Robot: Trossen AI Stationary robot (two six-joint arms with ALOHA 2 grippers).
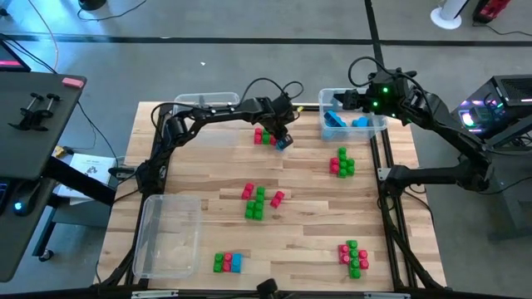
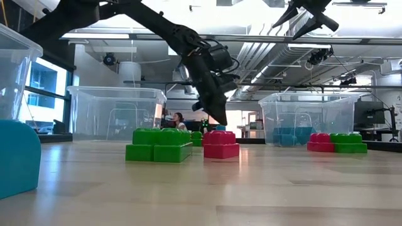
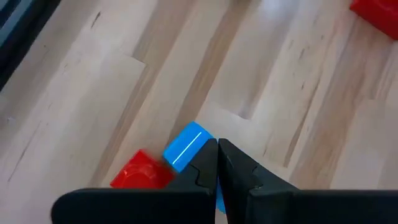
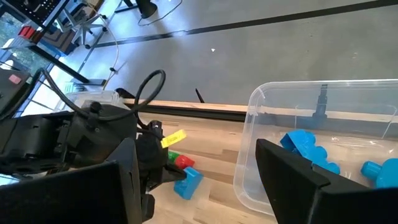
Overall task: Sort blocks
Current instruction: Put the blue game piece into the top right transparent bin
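My left gripper [image 1: 283, 135] reaches to the table's far middle, shut, its tips on a light blue block [image 3: 185, 145] next to a small red and green cluster [image 1: 264, 135]. The right wrist view shows that blue block [image 4: 188, 182] tilted in my left fingers above the wood, beside a red one [image 4: 181, 162]. My right gripper [image 4: 211, 180] hovers open, touching nothing, over the left rim of a clear bin [image 1: 326, 93] at the far right. That bin holds blue blocks [image 4: 305, 146]. More red and green clusters [image 1: 258, 202] lie on the table. My left gripper meets the blue block [image 3: 193, 134] with its shut fingertips [image 3: 208, 163], slanting down from above. The fingers cover the place of contact, so I cannot tell which face they touch. The block is held off the table, tilted.
Two more clear bins sit at the far left [image 1: 204, 101] and the near left [image 1: 170, 237]. Block clusters lie at right middle [image 1: 342, 162], near right [image 1: 353, 257] and near centre [image 1: 226, 262]. A blue block [image 2: 19, 157] stands close to the low camera.
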